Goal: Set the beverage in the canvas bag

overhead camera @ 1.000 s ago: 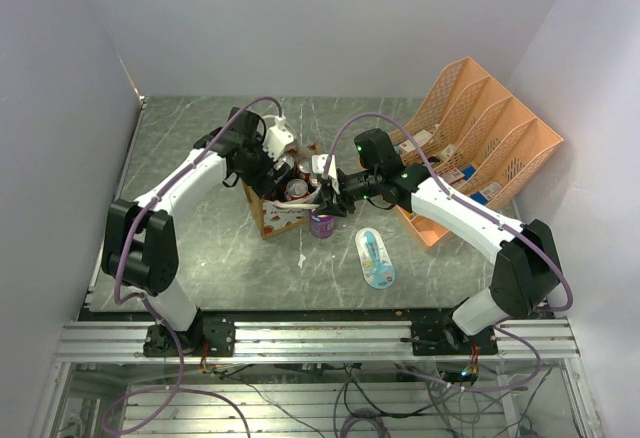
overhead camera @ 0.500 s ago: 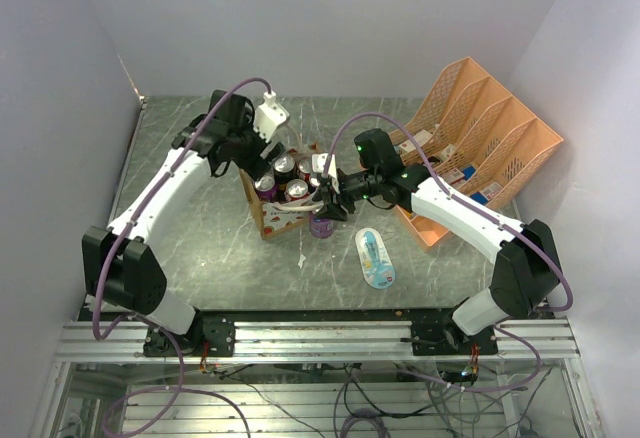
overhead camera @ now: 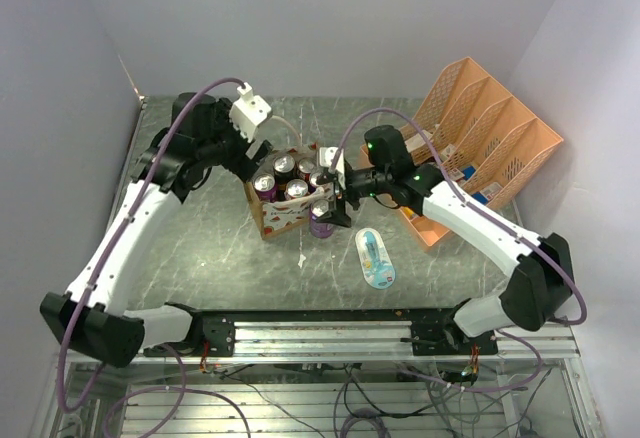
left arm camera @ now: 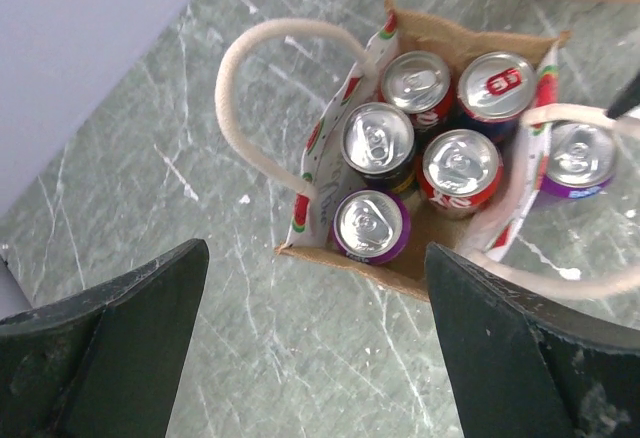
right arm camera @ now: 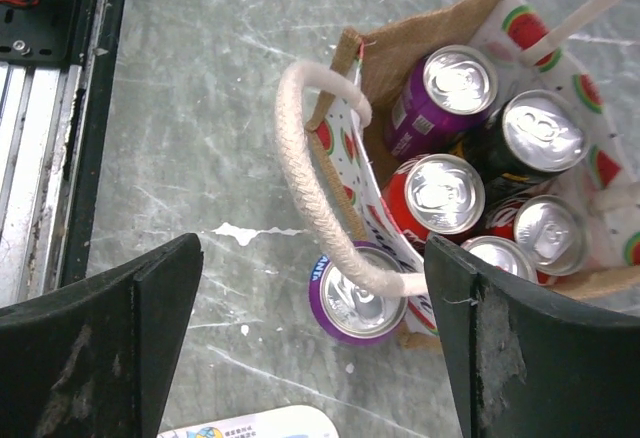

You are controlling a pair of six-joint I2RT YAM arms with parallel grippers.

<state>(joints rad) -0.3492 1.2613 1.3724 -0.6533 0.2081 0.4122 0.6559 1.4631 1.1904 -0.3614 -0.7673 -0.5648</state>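
Observation:
The canvas bag (overhead camera: 278, 218) stands upright mid-table with several cans (overhead camera: 290, 180) inside it. One purple beverage can (overhead camera: 321, 224) stands on the table just outside the bag's right wall, under a white handle loop (right arm camera: 305, 183). My right gripper (overhead camera: 336, 198) hovers above that can (right arm camera: 360, 300), open and holding nothing (right arm camera: 315, 343). My left gripper (overhead camera: 252, 153) is open and empty to the bag's left and above it. In the left wrist view its fingers (left arm camera: 120, 348) frame bare table in front of the bag (left arm camera: 325, 173), with the outside can (left arm camera: 578, 158) at the right.
An orange mesh organizer (overhead camera: 480, 148) with small packets fills the back right. A flat white-and-blue oval pack (overhead camera: 374, 258) lies just right of the purple can. The metal rail (overhead camera: 320, 336) runs along the near edge. Walls close in on the left, back and right.
My right gripper's jaws have spread wide above the purple can. My left arm has pulled back up and to the left, away from the bag's mouth.

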